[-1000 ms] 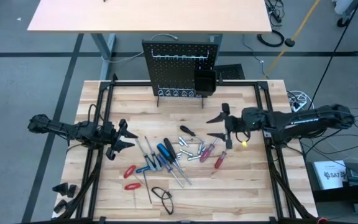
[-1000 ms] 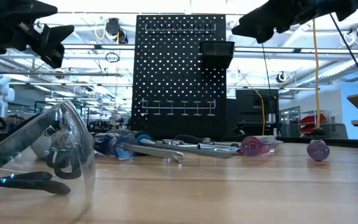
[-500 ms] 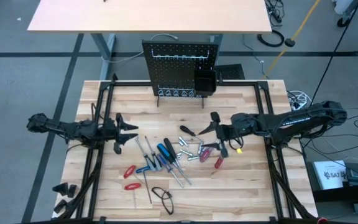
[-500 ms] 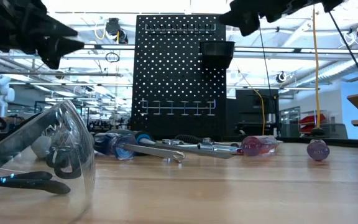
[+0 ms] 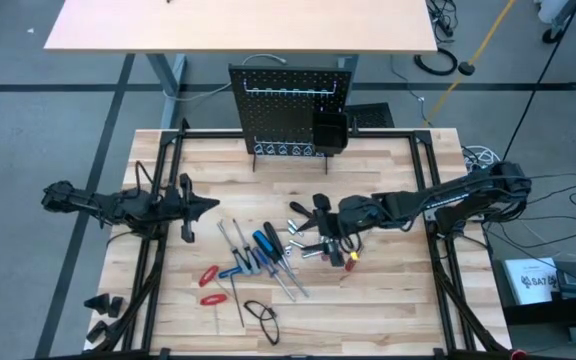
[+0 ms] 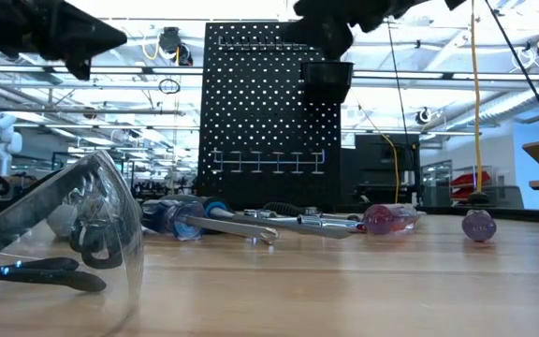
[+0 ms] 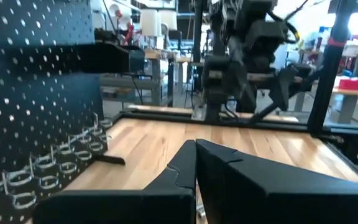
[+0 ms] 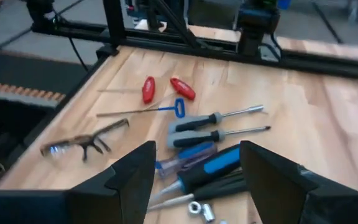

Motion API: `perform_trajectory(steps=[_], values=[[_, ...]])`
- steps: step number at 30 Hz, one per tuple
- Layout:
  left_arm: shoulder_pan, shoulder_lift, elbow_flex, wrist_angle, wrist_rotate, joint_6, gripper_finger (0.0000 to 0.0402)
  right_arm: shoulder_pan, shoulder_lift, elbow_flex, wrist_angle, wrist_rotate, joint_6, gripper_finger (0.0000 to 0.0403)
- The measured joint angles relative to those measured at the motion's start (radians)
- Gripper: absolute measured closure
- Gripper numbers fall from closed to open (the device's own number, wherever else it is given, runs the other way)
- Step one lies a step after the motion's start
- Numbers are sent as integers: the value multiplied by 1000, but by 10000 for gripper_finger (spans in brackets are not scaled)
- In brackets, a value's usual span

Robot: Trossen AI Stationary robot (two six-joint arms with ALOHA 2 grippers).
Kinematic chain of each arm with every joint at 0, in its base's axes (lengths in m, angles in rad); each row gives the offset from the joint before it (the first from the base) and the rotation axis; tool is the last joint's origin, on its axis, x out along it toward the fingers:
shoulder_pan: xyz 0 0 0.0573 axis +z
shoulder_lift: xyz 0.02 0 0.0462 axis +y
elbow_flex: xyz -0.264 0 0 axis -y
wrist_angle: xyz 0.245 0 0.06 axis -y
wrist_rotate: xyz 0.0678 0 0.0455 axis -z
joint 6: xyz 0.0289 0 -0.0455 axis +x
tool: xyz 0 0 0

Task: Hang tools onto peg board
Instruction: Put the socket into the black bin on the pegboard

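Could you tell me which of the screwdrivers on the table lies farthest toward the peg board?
The small black-handled screwdriver: it lies alone, closest to the peg board, just beside the open right gripper.

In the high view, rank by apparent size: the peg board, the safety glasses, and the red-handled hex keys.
1. Peg board, clearly the largest.
2. Safety glasses.
3. Red-handled hex keys.

The glasses and hex keys look close in extent, so their order is unsure.
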Motion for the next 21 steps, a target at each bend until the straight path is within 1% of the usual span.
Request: perform_trajectory(steps=[2, 6, 10, 14, 18, 21], values=[[0, 12, 29, 2, 1, 9, 398, 2, 22, 43, -49, 1, 58, 177], [0, 65, 104, 7, 1, 90, 398, 2, 65, 145, -215, 14, 114, 177], [0, 138, 147, 6, -1, 177, 399, 10, 112, 224, -360, 111, 142, 177], [0, 193, 150, 32, 3, 214, 399, 26, 155, 266, -485, 157, 178, 177], [0, 218, 150, 29, 16, 224, 399, 36, 187, 274, -538, 158, 252, 177], [0, 239, 150, 30, 34, 210, 400, 44, 213, 274, -532, 159, 248, 177]])
